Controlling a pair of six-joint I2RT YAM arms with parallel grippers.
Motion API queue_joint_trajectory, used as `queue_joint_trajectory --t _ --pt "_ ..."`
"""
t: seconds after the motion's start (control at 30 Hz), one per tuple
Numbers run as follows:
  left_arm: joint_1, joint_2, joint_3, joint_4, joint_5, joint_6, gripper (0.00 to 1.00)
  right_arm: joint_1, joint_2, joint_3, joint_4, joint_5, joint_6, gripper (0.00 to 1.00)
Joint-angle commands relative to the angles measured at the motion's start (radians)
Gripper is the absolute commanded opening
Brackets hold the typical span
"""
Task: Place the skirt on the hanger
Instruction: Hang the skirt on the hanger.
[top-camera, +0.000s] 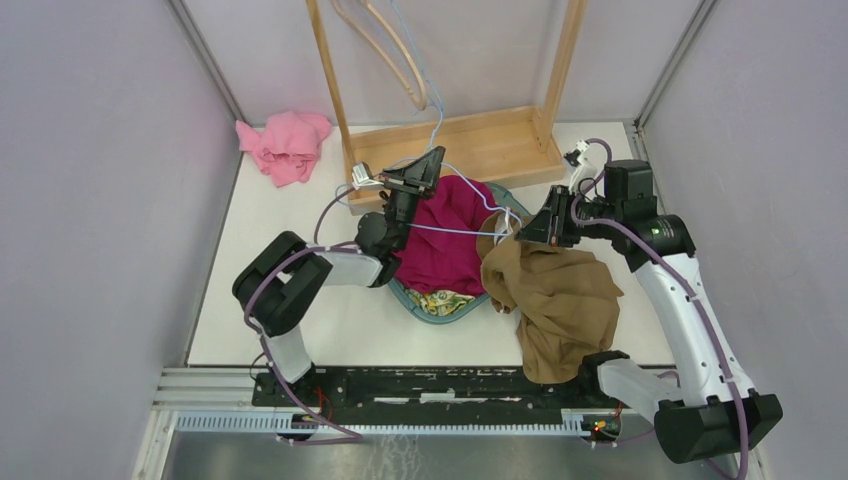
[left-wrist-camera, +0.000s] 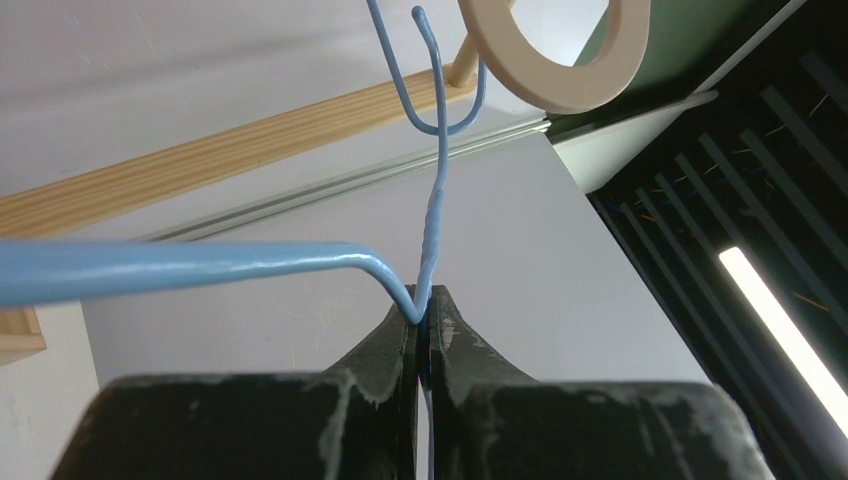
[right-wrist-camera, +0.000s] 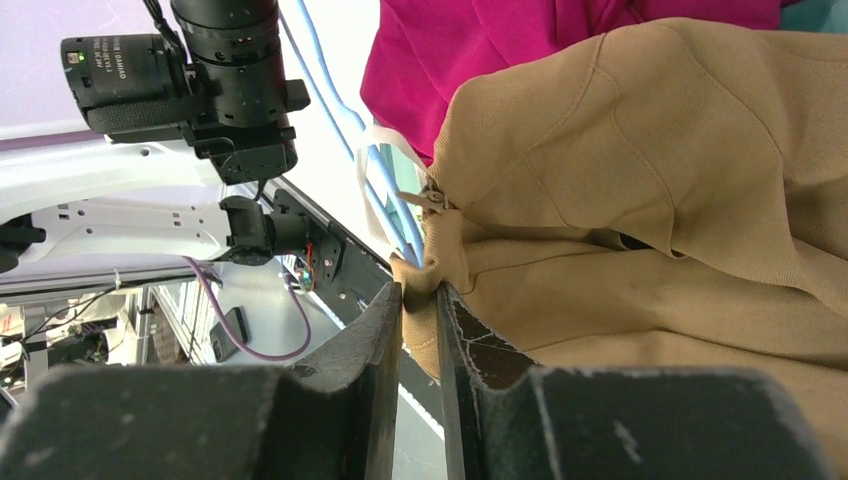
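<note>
- Grey walls close in one white table; two arms work over it.
- One wooden rack frame stands at the far edge. Pale wooden hanger arms hang from it; whether they belong to one hanger or two cannot be told.
- One thin blue wire hanger lies out over the middle of the table, above the clothes.
- The left gripper is clamped tight on this hanger's twisted neck; in the wrist view its fingers meet on the wire, and one blue shoulder runs off to the side.
- One tan-brown fabric skirt lies heaped on the right of the table, trailing toward the near edge, its upper part raised at the hanger's right end.
- The right gripper is pinched nearly closed on the skirt's edge; tan cloth sits between its fingers, just beside the blue wire and a white loop.
- One teal basket holds one magenta garment and one patterned cloth.
- One crumpled pink cloth lies apart in the far left corner.
</note>
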Motion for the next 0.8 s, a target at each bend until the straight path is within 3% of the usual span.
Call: queue_joint_trajectory --t 0.0,0.77 --pt "-0.024 0.022 0.054 0.204 -0.031 -0.045 0.08 -0.006 -0.02 -0.023 0.046 -0.006 0.0 0.24" --pt "-0.076 0.084 0.128 0.201 -0.028 -0.017 0.08 -0.017 -0.062 -0.079 0.116 -0.039 0.042 0.24"
